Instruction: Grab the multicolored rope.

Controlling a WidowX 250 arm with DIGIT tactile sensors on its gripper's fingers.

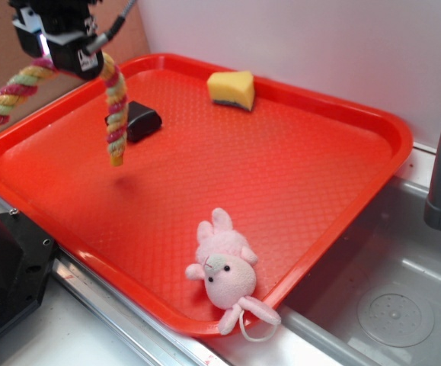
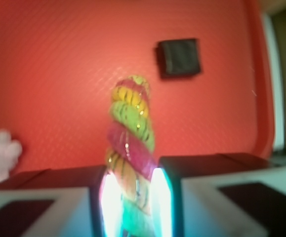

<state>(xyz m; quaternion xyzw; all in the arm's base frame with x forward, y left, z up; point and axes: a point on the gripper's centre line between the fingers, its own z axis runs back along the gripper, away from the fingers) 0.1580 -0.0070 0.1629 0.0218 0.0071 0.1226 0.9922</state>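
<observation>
The claw (image 1: pixel 66 55) is a blocky black housing with white panels on its faces. A grey cable (image 1: pixel 121 21) runs up from beside it (its far end leaves the frame). Close up, the fingers (image 2: pixel 209 170) look dark, boxy and pale-edged.

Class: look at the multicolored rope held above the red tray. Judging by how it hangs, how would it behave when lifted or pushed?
Probably floppy: the multicolored rope droops on both sides of the end effector, one end dangling over the tray. Likely light and compressible, since the fingers pinch the twisted strands. Pushed, it would probably bend or bunch rather than roll.
</observation>
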